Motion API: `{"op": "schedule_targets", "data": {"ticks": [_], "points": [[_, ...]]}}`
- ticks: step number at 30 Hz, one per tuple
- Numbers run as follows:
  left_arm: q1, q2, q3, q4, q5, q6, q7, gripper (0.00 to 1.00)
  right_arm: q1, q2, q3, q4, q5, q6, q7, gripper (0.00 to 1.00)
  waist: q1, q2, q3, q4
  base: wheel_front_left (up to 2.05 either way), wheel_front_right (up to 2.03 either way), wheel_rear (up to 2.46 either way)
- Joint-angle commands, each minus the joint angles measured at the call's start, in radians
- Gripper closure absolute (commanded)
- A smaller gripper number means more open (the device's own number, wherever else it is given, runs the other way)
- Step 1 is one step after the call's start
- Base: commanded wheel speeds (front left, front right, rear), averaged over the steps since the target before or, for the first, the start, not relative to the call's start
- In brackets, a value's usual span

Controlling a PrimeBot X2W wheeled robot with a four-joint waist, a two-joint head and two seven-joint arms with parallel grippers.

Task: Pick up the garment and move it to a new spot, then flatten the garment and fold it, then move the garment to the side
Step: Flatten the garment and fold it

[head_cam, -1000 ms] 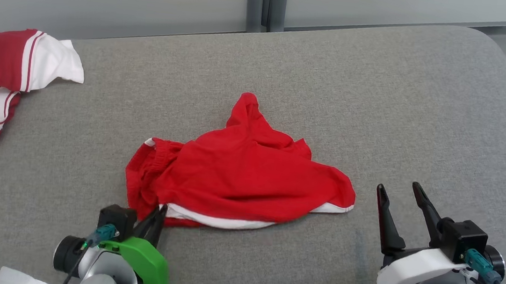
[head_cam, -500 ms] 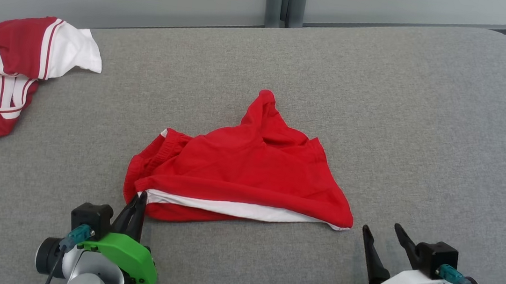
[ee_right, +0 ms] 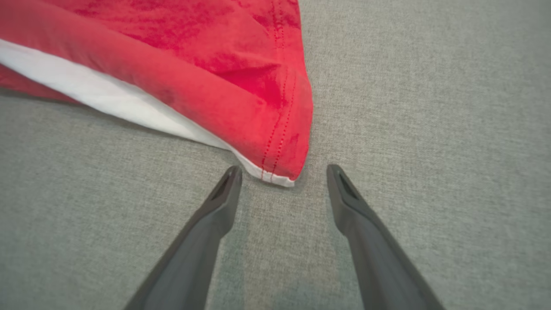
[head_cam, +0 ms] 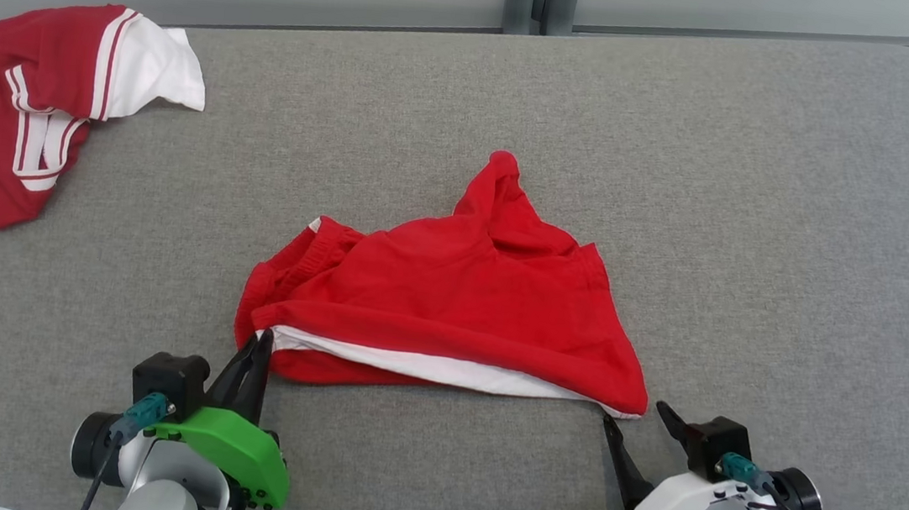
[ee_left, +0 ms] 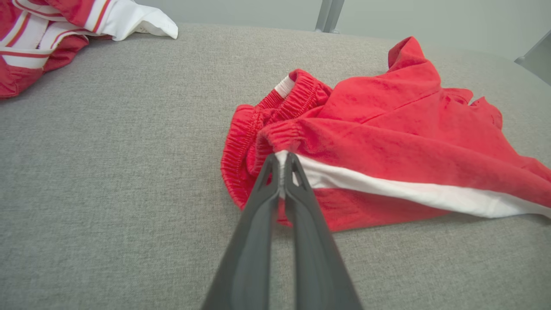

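Garment (head_cam: 457,306) on the grey cushion (head_cam: 765,195), pinched at one corner.
Red and crumpled, the garment lies mid-cushion with one peak pointing away from the robot and a white trim (head_cam: 426,366) running along its near edge. The left gripper (head_cam: 263,340) is clamped on the near-left corner, fingers pressed together over the end of the trim, just beside the gathered waistband (ee_left: 297,88). The right gripper (head_cam: 636,418) is spread wide and holds nothing, with one fingertip on either side of the near-right hem corner, just short of the cloth. A striped garment (head_cam: 30,109), dark red and white, sits at the far-left edge, well apart.
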Motion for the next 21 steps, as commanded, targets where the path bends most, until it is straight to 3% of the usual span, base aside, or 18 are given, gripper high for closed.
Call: {"op": "schedule_targets", "data": {"ticks": [1, 5, 7, 8, 13, 17, 19, 21], "points": [[-0.011, 0.004, 0.001, -0.002, -0.002, 0.004, -0.002, 1.00, -0.014, -0.004, 0.006, 0.018, 0.005, 0.000, -0.008, 0.00, 0.0000, 0.0000, 0.002, 0.003, 0.00, 0.00, 0.00], [-0.013, 0.004, -0.001, -0.002, -0.007, 0.005, -0.001, 1.00, -0.052, 0.000, 0.031, 0.078, 0.025, 0.000, -0.017, 0.11, 0.0000, 0.0000, 0.006, 0.008, 0.00, 0.00, 0.00], [-0.014, 0.003, -0.004, -0.002, -0.008, 0.006, 0.001, 1.00, -0.070, 0.002, 0.046, 0.103, 0.038, 0.000, -0.020, 0.45, 0.0000, 0.0000, 0.008, 0.012, 0.00, 0.00, 0.00], [-0.015, 0.003, -0.005, -0.002, -0.009, 0.006, 0.002, 1.00, -0.078, 0.003, 0.052, 0.114, 0.044, 0.000, -0.021, 0.51, 0.0000, 0.0000, 0.009, 0.013, 0.00, 0.00, 0.00], [-0.016, 0.005, -0.010, 0.000, -0.012, 0.007, 0.002, 1.00, -0.107, 0.000, 0.081, 0.143, 0.068, 0.000, -0.025, 0.60, 0.0000, 0.0000, 0.012, 0.015, 0.00, 0.00, 0.00], [-0.014, 0.007, -0.011, 0.000, -0.014, 0.008, 0.001, 1.00, -0.110, -0.006, 0.099, 0.135, 0.085, 0.000, -0.025, 0.79, 0.0000, 0.0000, 0.014, 0.011, 0.00, 0.00, 0.00], [-0.010, 0.005, -0.005, -0.007, -0.023, 0.007, -0.010, 1.00, -0.106, -0.014, 0.098, 0.105, 0.098, 0.000, -0.025, 1.00, 0.0000, 0.0000, 0.014, 0.006, 0.00, 0.00, 0.00], [-0.009, 0.002, 0.003, -0.013, -0.029, 0.004, -0.021, 1.00, -0.100, -0.019, 0.090, 0.072, 0.110, 0.000, -0.024, 1.00, 0.0000, 0.0000, 0.013, 0.002, 0.00, 0.00, 0.00]]}}
